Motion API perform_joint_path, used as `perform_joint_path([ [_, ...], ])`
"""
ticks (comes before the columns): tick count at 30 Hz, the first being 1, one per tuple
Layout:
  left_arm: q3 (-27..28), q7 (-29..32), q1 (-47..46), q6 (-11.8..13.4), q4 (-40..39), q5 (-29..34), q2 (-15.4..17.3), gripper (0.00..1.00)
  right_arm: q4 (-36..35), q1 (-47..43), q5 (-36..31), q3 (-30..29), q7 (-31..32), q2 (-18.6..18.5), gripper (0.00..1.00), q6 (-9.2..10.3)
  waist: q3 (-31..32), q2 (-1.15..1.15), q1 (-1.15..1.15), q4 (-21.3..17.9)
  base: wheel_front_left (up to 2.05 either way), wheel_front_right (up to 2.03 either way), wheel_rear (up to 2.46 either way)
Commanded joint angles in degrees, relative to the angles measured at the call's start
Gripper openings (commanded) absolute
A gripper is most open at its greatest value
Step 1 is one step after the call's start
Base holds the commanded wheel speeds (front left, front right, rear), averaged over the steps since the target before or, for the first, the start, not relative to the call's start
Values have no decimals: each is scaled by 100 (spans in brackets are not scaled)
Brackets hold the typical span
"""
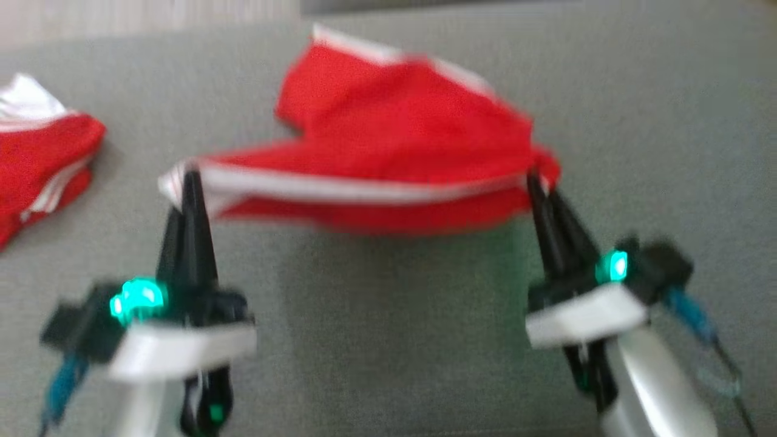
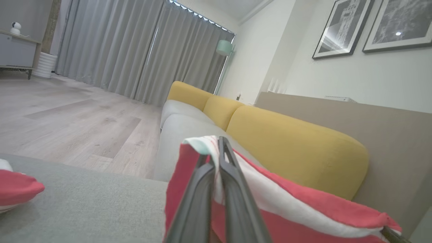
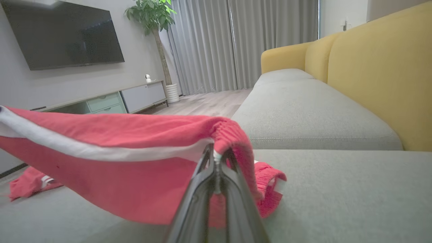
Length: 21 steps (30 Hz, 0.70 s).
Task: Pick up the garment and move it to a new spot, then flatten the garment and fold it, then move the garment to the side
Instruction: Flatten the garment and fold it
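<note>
A grey sofa seat [image 1: 388, 340] spreads beneath everything. The red garment [image 1: 400, 127] with white trim is held up over its middle by the near edge. A second red garment [image 1: 36, 164] lies at the far left. The left gripper [image 1: 191, 182] is pinched closed on the garment's left corner, and the right gripper [image 1: 539, 185] on its right corner.

Black end effector fingers [image 1: 193, 230], green wrist lights [image 1: 138, 298], silver forearms [image 1: 649, 376], blue cables [image 1: 686, 309]
</note>
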<state>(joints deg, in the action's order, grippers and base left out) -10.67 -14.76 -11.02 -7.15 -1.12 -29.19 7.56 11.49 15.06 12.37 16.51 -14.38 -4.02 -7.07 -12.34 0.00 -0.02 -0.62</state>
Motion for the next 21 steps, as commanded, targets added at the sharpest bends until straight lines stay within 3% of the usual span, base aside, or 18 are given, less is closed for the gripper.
perform_joint_path([
  [1, 276, -23, 264, -32, -449, 70, -13, 0, -385, -339, 61, 125, -62, 99, 0, -42, 615, 0, 2, 27, 0, 0, 0],
  [6, 278, -23, 1324, 27, -1181, 183, -63, 0, -1160, -1439, 9, 5, 111, 3, 0, -42, 1024, 0, 2, -18, 0, 0, 0],
  [11, 207, 193, 1802, 93, -1505, 162, 17, 0, -1787, -2111, -20, -47, 559, -2, 0, -42, 1020, 0, 2, -142, 0, 0, 0],
  [15, 185, 326, 1651, 83, -1265, 82, 76, 0, -1766, -2140, -26, -87, 692, 23, 0, -42, 825, 0, 2, -214, 0, 0, 0],
  [21, 21, 532, 729, 17, -247, -65, 259, 0, -1080, -1699, 2, -46, 664, 67, 0, -42, 476, 0, 2, -272, 0, 0, 0],
])
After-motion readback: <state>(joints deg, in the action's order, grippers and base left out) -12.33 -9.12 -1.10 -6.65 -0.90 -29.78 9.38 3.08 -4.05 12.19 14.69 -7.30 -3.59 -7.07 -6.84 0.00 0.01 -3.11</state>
